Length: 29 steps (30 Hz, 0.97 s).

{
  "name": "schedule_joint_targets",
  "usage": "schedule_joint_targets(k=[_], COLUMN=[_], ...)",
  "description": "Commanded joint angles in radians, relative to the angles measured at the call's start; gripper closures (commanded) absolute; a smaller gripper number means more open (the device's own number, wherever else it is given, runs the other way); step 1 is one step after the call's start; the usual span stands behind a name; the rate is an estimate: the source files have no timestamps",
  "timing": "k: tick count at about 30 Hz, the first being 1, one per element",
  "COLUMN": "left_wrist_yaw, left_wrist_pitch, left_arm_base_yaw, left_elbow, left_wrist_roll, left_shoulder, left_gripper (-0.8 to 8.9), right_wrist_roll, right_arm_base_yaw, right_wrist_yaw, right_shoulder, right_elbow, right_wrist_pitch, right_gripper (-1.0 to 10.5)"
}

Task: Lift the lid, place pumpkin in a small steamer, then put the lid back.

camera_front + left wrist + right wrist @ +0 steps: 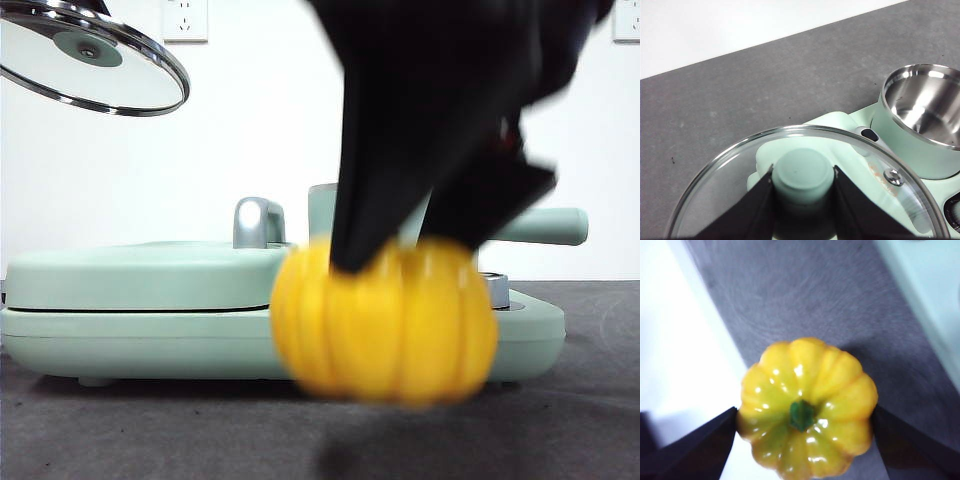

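Pumpkin (807,410) glossy yellow-orange, ribbed, green stem; right gripper (805,440) clamps its sides; left gripper (802,192) grips lid (740,165) knob.

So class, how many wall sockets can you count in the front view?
2. One socket is on the wall at the top, just right of the raised glass lid; another socket is at the top right edge, cut off.

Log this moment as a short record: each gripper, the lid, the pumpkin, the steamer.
left gripper: shut on the lid's knob, holding it in the air
lid: raised, tilted, off the pot
right gripper: shut on the pumpkin's sides
pumpkin: upright, blurred, appears lifted just off the table
small steamer: uncovered, nothing seen inside, on the green appliance base
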Motion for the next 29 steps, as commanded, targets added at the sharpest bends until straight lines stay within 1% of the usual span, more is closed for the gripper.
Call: schedule_joint_targets(k=[1,4,8,14,18,21,25,29], left_wrist_yaw=[0.002,0.002,0.002,0.002,0.002,0.002,0.002,0.002], left_wrist_pitch=[0.03,0.031,0.033,0.035,0.035,0.035,0.035,0.035], left_arm_base_yaw=[-0.002,-0.002,-0.002,-0.002,-0.002,-0.002,-0.002,-0.002], left_elbow=[0.018,0.018,0.018,0.018,0.018,0.018,0.018,0.018], left_wrist_roll=[0.007,0.007,0.007,0.007,0.007,0.007,0.007,0.006], left_shoulder=[-0.005,-0.005,-0.005,-0.005,-0.005,-0.005,-0.005,-0.005], left_gripper=[7.99,7.99,7.99,7.99,7.99,7.99,7.99,7.99], right_wrist_roll=[0.113,0.159,0.187,0.191,0.177,0.151,0.097,0.039], right_arm_base_yaw=[-0.011,-0.029,-0.06,-0.13,-0.192,-0.238,-0.292,-0.324], right_wrist_yaw=[0.029,0.072,0.104,0.109,0.117,0.132,0.135,0.137], right_shoulder=[-0.018,-0.024,-0.024,-0.02,-0.013,0.003,0.051,0.121], right_elbow=[0.069,0.154,0.261,0.4,0.473,0.522,0.603,0.682], right_wrist_pitch=[-0.084,-0.208,-0.328,-0.44,-0.457,-0.458,-0.455,-0.429], right_gripper=[5.9,5.9,5.9,5.9,5.9,5.9,5.9,5.9])
